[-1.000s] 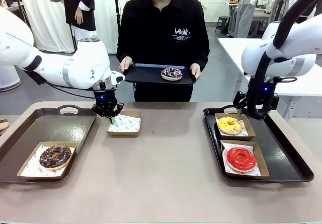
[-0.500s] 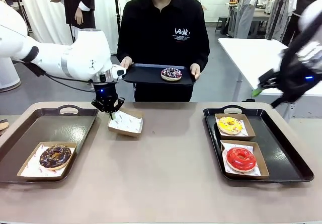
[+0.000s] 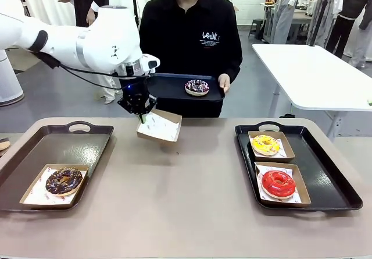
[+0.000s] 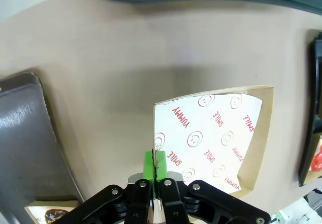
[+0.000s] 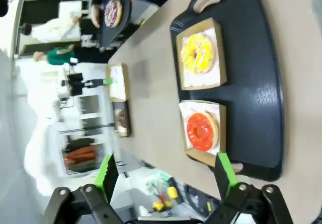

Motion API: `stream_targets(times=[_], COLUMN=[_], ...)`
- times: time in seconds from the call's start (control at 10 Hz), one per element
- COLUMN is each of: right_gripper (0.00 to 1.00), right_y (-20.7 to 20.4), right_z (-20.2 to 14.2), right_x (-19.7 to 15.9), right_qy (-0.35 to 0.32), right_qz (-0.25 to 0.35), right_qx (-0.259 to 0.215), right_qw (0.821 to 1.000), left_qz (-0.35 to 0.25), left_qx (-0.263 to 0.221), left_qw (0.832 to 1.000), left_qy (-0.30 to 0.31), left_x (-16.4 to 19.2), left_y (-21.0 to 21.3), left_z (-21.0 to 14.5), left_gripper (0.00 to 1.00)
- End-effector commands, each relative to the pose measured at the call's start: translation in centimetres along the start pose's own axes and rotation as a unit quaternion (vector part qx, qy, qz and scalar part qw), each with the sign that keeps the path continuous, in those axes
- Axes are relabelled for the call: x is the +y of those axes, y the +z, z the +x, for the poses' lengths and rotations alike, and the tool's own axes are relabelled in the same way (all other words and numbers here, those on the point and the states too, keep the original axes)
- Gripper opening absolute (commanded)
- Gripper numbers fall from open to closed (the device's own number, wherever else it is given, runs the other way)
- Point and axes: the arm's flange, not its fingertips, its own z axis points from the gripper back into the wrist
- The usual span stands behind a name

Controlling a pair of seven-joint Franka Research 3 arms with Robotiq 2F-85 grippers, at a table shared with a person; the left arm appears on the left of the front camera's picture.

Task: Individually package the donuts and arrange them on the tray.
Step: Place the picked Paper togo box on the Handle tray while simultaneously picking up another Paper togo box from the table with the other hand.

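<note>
Where the table (image 3: 186, 212) edge runs nearest the camera, two dark trays flank bare tabletop. Taking the right tray (image 3: 337, 183) as landmark: inside it, the red donut (image 3: 278, 183) sits in a paper-lined carton at the near end, the yellow donut (image 3: 265, 144) in its own carton just beyond. Well to the left of that tray lies the left tray (image 3: 87, 145), the chocolate donut (image 3: 64, 180) boxed at its near corner. Between the two trays, farther back, the left gripper (image 3: 141, 116) holds an empty carton (image 3: 158, 126) tilted above the table; the left wrist view shows its green pads (image 4: 149, 164) pinched tight on the carton's rim, printed liner facing the camera. The right gripper (image 5: 167, 176), seen from its wrist camera, is spread wide with nothing between its fingers, high off to the side of the right tray. Beyond the table, the person (image 3: 192, 38) holds a small black tray (image 3: 174, 87) carrying the sprinkled donut (image 3: 197, 87), left and back of the right tray.
</note>
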Motion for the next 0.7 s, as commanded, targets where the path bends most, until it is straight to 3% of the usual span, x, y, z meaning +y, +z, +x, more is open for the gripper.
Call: stream_targets(times=[0.0,0.1,0.2,0.6], right_gripper=[1.00,1.00,1.00,1.00], right_y=[0.6,1.2,1.6,0.8], right_z=[0.5,0.4,0.1,-0.4], right_x=[-3.1,-4.7,-6.3,-9.7], right_qy=[-0.007,-0.008,-0.012,-0.003], right_qz=[0.076,0.096,0.115,0.123], right_qx=[0.016,0.021,0.058,0.064], right_qw=[0.997,0.995,0.992,0.990], left_qz=[0.015,0.014,0.012,0.021], left_qx=[-0.015,-0.022,-0.026,-0.035], left_qw=[1.000,1.000,0.999,0.999], left_qy=[-0.014,-0.016,-0.016,0.001], left_x=[-1.3,-1.9,-2.4,-3.5], left_y=[2.3,3.3,4.1,5.5], left_z=[0.5,0.8,1.0,2.2], left_gripper=[0.00,0.00,0.00,0.00])
